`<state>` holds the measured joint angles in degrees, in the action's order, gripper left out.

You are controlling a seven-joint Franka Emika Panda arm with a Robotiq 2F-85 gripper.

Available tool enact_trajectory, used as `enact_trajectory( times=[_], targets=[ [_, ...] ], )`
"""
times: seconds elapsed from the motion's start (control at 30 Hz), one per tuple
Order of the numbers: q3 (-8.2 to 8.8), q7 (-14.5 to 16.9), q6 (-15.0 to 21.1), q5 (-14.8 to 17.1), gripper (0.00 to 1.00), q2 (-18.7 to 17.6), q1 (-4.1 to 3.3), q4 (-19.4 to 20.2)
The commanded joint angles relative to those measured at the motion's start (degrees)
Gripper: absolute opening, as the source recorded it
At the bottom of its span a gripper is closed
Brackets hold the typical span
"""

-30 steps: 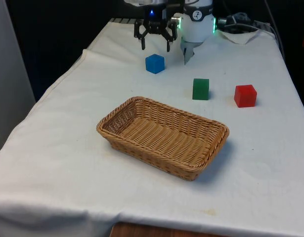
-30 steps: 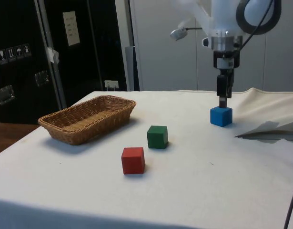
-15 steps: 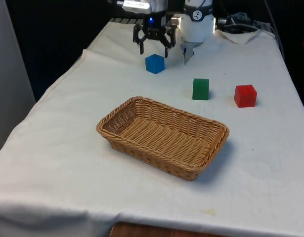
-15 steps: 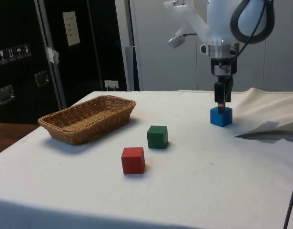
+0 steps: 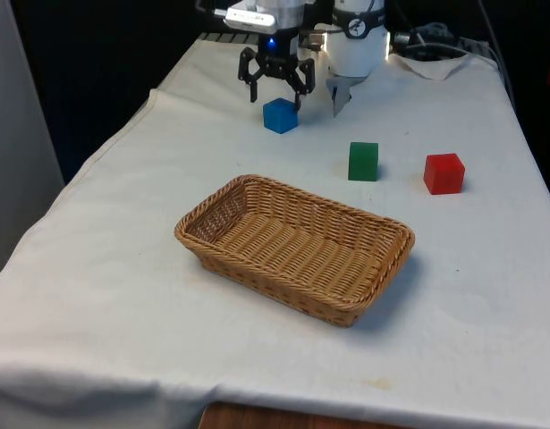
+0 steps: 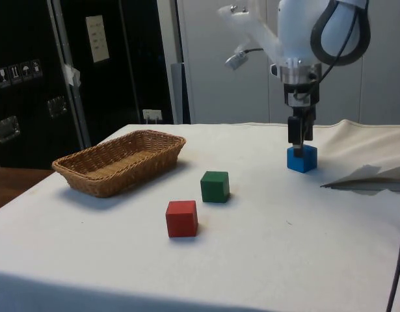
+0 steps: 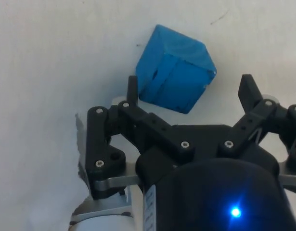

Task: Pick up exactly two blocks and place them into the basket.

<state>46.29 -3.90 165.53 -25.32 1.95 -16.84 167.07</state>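
Claw [image 5: 275, 92] spread wide (fingers apart), just above blue block [image 5: 280, 115], basket [image 5: 294, 246] near

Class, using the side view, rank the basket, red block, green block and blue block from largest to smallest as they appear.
1. basket
2. red block
3. green block
4. blue block

The blocks' ranking is unsure: they lie at different distances from the camera and may be equal.

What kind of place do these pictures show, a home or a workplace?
Most likely a robotics laboratory or test room, not a home. A robot arm's gripper works at a table under a white cloth, laid out with only a wicker basket and coloured blocks, such as the blue block. Dark cabinets stand behind.
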Motion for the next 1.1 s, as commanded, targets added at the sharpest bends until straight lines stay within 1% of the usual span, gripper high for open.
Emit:
enact_trajectory(
  times=[0.0, 0.07, 0.17, 0.2, 0.23, 0.27, 0.37, 0.43, 0.47, 0.5, 0.8, 1.03, 1.07],
  targets=[
    [-0.23, 0.29, 1.15, 1.66, 1.00, -0.40, -0.46, 0.52],
    [-0.97, -0.11, 1.43, 2.41, 1.00, -1.38, -0.34, 0.11],
    [-1.43, -0.34, 1.66, 3.09, 1.00, -2.29, -0.29, -0.17],
    [-1.32, -0.57, 0.17, 2.06, 1.00, -2.01, -0.06, -0.92],
    [-1.55, -0.40, 1.72, 3.27, 1.00, -2.58, -0.23, -0.23],
    [-1.83, -0.52, 1.95, 3.67, 1.00, -3.09, -0.23, -0.29],
    [-2.01, -0.86, 2.41, 3.78, 1.00, -3.84, -0.11, -0.29],
    [-2.06, -1.09, 2.46, 3.61, 1.00, -4.18, -0.11, -0.46],
    [-1.78, -1.26, 1.32, 2.75, 1.00, -4.01, -0.06, -0.97],
    [-2.06, -1.20, 2.52, 3.55, 1.00, -4.35, -0.06, -0.52],
    [-1.95, -1.55, 2.35, 2.75, 1.00, -5.27, -0.06, -1.03],
    [-1.83, -1.89, 2.12, 2.58, 1.00, -5.04, -0.06, -1.26],
    [-1.89, -1.55, 2.18, 2.75, 1.00, -4.93, 0.00, -1.15]
  ],
)
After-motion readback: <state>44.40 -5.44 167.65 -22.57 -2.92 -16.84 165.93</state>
